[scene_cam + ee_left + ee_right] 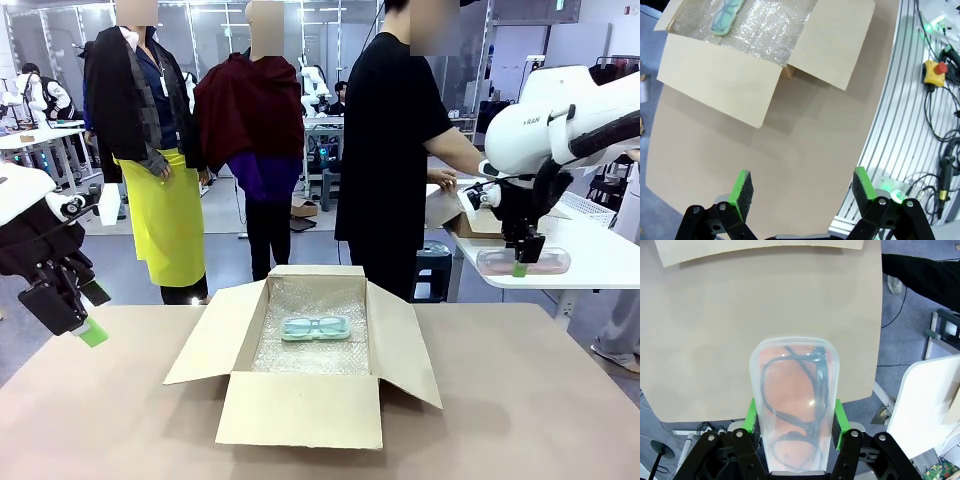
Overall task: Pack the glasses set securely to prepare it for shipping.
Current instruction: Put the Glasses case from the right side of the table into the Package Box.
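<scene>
Front: mint pair (316,328) on bubble wrap (300,360) in box (300,410), centre frame; right hand (520,265), right edge, clamped on pink case (550,262).
L wrist: left hand (802,192) spread, empty.
R wrist: pink case bottom centre, pinched between pads.
Prob. light, case slick, frame stiff; hold mid-case, gently.

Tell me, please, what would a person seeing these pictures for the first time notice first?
An open cardboard box stands in the middle of the table, lined with bubble wrap, with the mint-green glasses lying inside. At the right, the right gripper holds the dark glasses in their clear and pink case in the air above the table. The left gripper hangs open at the left, holding nothing.
</scene>
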